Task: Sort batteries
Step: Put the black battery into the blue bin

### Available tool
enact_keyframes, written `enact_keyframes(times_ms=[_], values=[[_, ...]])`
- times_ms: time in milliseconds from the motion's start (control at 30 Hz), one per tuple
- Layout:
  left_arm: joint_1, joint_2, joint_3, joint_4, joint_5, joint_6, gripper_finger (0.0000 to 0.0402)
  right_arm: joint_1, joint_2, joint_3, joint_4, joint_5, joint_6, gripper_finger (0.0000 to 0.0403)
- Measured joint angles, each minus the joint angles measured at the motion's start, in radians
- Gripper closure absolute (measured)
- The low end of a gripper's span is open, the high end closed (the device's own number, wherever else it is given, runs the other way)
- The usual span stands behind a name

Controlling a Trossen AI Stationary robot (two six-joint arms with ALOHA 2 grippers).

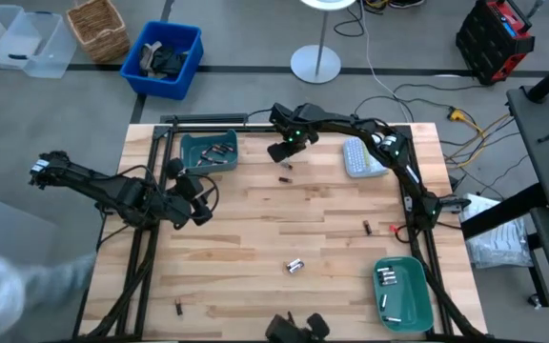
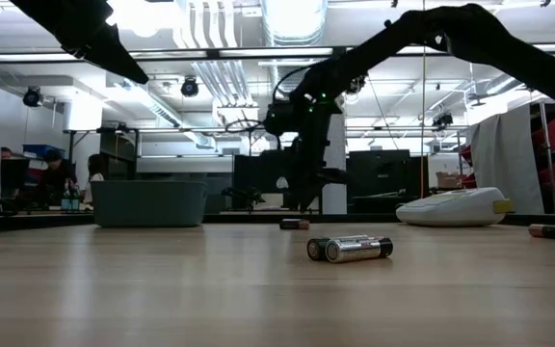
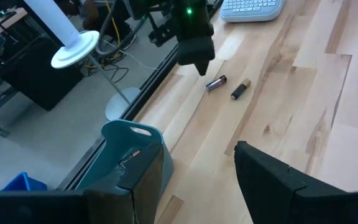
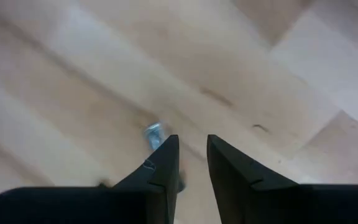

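Observation:
My right gripper (image 1: 282, 152) hovers over the table's far middle, its fingers (image 4: 192, 155) a narrow gap apart with nothing between them. A silvery battery (image 4: 153, 133) lies on the wood just outside one fingertip. The left wrist view shows that battery (image 3: 216, 82) next to a coppery one (image 3: 240, 89), below the right gripper (image 3: 194, 50). My left gripper (image 1: 196, 198) waits open at the table's left, near the far teal tray (image 1: 208, 152), which holds dark batteries. A near-right teal tray (image 1: 403, 293) holds silvery ones. Loose batteries lie mid-table (image 1: 294, 266), (image 2: 350, 249).
A grey-white label maker (image 1: 360, 157) sits at the far right, close to the right arm. More loose batteries lie at right (image 1: 367, 227) and near left (image 1: 178, 306). A dark metal frame edges the table. Bare wood lies between the two arms.

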Motion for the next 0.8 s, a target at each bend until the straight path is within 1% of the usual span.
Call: enact_keyframes(times_ms=[167, 300, 367, 467, 567, 633, 800], values=[[0.000, 0.000, 0.000, 0.000, 0.000, 0.000, 0.0223, 0.042, -0.001, 0.056, -0.058, 0.000, -0.117, 0.0319], [0.000, 0.000, 0.000, 0.000, 0.000, -0.006, 0.0223, 0.104, -0.013, 0.085, -0.096, 0.013, -0.202, 0.0311], [0.000, 0.000, 0.000, 0.000, 0.001, -0.008, 0.0223, 0.152, -0.030, 0.086, -0.111, 0.085, -0.282, 0.0308], [0.000, 0.000, 0.000, 0.000, 0.014, -0.012, 0.0223, 0.238, -0.054, 0.075, -0.140, 0.245, -0.462, 0.0303], [0.000, 0.000, 0.000, 0.000, 0.027, -0.013, 0.0223, 0.312, -0.059, 0.069, -0.141, 0.370, -0.580, 0.0300], [0.000, 0.000, 0.000, 0.000, 0.026, -0.016, 0.0223, 0.347, -0.059, 0.068, -0.127, 0.404, -0.628, 0.0300], [0.000, 0.000, 0.000, 0.001, 0.026, -0.016, 0.0223, 0.415, -0.059, 0.068, -0.005, 0.412, -0.641, 0.0313]])
